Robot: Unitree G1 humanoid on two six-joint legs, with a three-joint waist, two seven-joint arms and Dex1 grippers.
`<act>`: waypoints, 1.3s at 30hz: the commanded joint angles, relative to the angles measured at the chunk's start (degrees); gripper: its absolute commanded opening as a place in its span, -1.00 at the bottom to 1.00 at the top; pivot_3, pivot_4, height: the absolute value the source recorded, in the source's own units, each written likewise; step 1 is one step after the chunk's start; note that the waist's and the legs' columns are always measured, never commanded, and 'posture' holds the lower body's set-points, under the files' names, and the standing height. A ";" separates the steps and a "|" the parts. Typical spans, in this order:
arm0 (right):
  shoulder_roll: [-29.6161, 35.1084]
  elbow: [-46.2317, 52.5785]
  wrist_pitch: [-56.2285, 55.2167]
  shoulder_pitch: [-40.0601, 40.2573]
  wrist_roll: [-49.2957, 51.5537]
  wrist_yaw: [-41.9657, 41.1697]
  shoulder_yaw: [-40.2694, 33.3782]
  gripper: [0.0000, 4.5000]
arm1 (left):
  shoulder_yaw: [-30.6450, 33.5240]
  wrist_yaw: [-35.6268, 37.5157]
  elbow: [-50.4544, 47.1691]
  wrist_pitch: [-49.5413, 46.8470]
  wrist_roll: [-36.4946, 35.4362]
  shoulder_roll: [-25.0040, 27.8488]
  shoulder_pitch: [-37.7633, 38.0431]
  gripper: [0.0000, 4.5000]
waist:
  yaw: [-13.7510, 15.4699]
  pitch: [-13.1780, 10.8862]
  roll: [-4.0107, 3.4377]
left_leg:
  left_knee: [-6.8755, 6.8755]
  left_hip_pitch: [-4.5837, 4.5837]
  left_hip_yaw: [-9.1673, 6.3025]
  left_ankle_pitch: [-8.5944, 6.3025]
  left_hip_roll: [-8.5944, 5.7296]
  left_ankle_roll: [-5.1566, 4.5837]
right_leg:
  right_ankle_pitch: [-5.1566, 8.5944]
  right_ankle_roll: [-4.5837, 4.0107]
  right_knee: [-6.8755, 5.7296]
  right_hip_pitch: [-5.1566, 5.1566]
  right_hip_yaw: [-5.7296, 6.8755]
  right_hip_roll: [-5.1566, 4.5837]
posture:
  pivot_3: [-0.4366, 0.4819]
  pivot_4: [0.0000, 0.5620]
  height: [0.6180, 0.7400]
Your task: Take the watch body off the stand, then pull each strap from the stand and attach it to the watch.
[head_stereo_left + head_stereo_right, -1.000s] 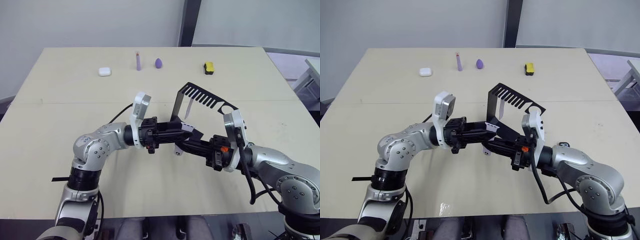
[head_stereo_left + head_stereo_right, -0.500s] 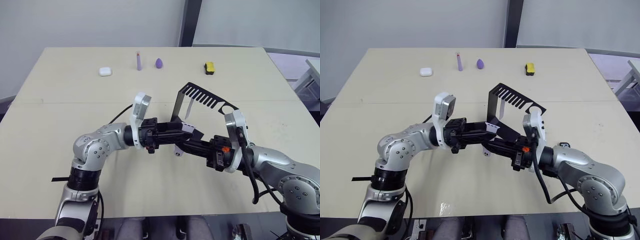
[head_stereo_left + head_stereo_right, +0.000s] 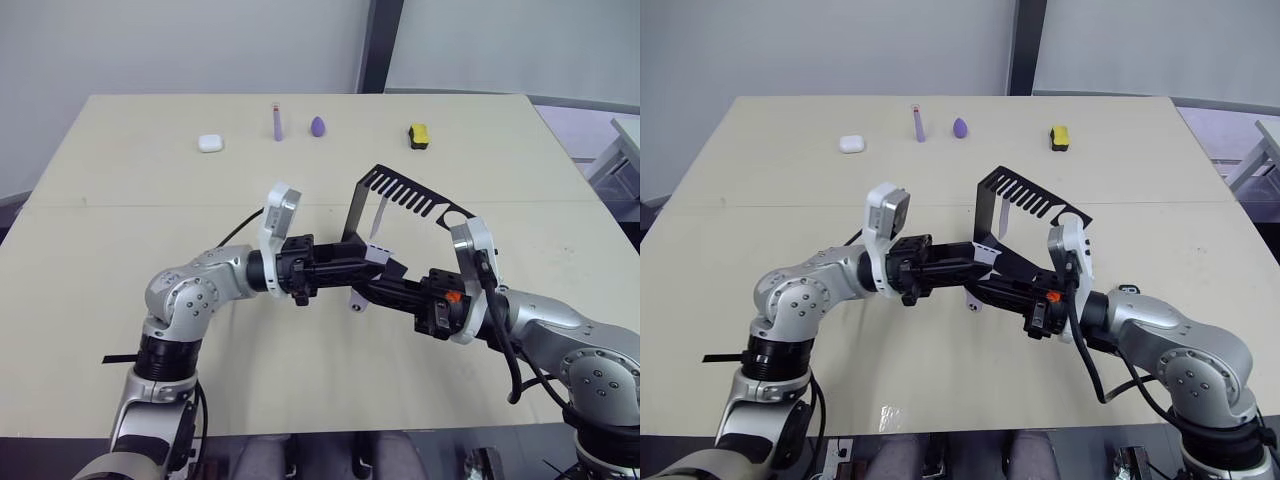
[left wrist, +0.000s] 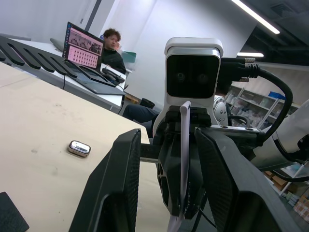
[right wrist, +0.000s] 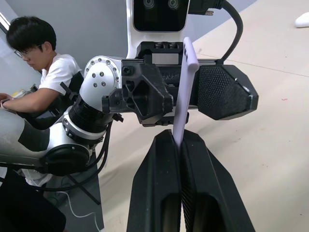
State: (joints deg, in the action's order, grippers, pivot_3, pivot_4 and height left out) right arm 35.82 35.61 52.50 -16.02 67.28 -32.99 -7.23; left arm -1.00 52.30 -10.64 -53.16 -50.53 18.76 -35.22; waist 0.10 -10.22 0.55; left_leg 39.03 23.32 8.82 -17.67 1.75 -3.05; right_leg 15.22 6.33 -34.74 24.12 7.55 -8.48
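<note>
Two grippers meeting at stand's (image 3: 400, 195) six o'clock: right gripper (image 5: 181, 145) pinching strap (image 5: 183, 92); left gripper (image 4: 169, 159) gaping around it. Strap soft, bendy; gripping near end looking safest.

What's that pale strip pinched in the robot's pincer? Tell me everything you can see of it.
It is a watch strap, a thin, flat, pale lavender band that looks like soft rubber, with a rounded free end. The right pincer is shut on its lower part, so the strap stands up out of the black fingers, slightly tilted. Its free end reaches between the open fingers of the left pincer, which faces it. From above it sits just in front of the black stand on the table.
</note>
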 commanded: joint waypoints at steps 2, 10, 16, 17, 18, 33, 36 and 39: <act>0.65 0.42 -1.04 -0.77 1.57 0.82 -1.69 -1.00 | 1.13 0.51 -1.44 0.06 -2.22 0.16 0.04 -0.14 | 0.01 0.00 0.00 | 0.00 0.00 0.00 0.00 0.00 0.00 | 0.00 0.00 0.00 0.00 0.00 0.00 | -0.05 -0.47 1.00; 0.85 0.47 -0.98 -0.83 1.32 0.65 -1.59 -1.00 | 1.05 -0.38 -1.42 0.24 -2.82 -0.43 -0.05 -0.72 | 0.02 0.00 0.00 | 0.00 0.00 0.00 0.00 0.00 0.00 | 0.00 0.00 0.00 0.00 0.00 0.00 | -0.05 -0.47 1.00; 0.91 0.53 -0.92 -0.88 1.36 0.84 -1.56 -1.00 | 0.92 -0.27 -1.54 0.13 -3.08 -0.23 0.13 -0.72 | 0.00 0.00 0.00 | 0.00 0.00 0.00 0.00 0.00 0.00 | 0.00 0.00 0.00 0.00 0.00 0.00 | -0.05 -0.47 1.00; 0.91 0.55 -0.91 -0.89 1.39 0.87 -1.57 -1.00 | 0.91 -0.28 -1.56 0.12 -3.10 -0.20 0.14 -0.72 | 0.00 0.00 0.00 | 0.00 0.00 0.00 0.00 0.00 0.00 | 0.00 0.00 0.00 0.00 0.00 0.00 | -0.05 -0.47 1.00; 0.89 0.57 -0.90 -0.90 1.45 0.91 -1.58 -1.00 | 0.87 -0.28 -1.57 0.13 -3.10 -0.21 0.14 -0.72 | 0.01 0.00 0.00 | 0.00 0.00 0.00 0.00 0.00 0.00 | 0.00 0.00 0.00 0.00 0.00 0.00 | -0.05 -0.47 1.00; 0.46 0.41 -1.12 -1.33 1.41 1.57 -1.36 -1.00 | 0.63 0.16 -1.58 -0.62 -4.18 -0.70 0.07 -0.99 | 0.01 0.00 0.00 | 0.00 0.00 0.00 0.00 0.00 0.00 | 0.00 0.00 0.02 0.00 0.00 0.00 | -0.05 -0.47 1.00; 0.43 0.50 -1.24 -1.43 1.36 1.79 -1.28 -1.00 | 0.71 0.38 -1.48 -0.92 -4.70 -0.77 0.05 -0.99 | 0.00 0.00 0.00 | 0.00 0.00 0.00 0.00 0.00 0.00 | 0.00 0.00 0.03 0.00 0.00 0.00 | -0.05 -0.47 1.00; 0.50 0.82 -1.42 -1.19 1.29 2.10 -1.46 -1.00 | 0.91 0.38 -1.23 -1.00 -5.18 -1.04 -0.01 -0.99 | 0.01 0.00 0.00 | 0.00 0.00 0.00 0.00 0.00 0.00 | 0.00 0.00 0.05 0.00 0.00 0.00 | -0.05 -0.47 1.00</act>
State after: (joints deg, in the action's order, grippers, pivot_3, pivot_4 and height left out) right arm 36.00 35.37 52.35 -16.68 67.76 -31.86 -7.23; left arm -0.41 52.08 -10.58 -53.96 -53.61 18.33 -35.21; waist 0.11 -10.22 0.55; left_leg 39.03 23.32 8.82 -17.67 1.75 -3.05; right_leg 15.23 6.33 -34.69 24.12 7.54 -8.48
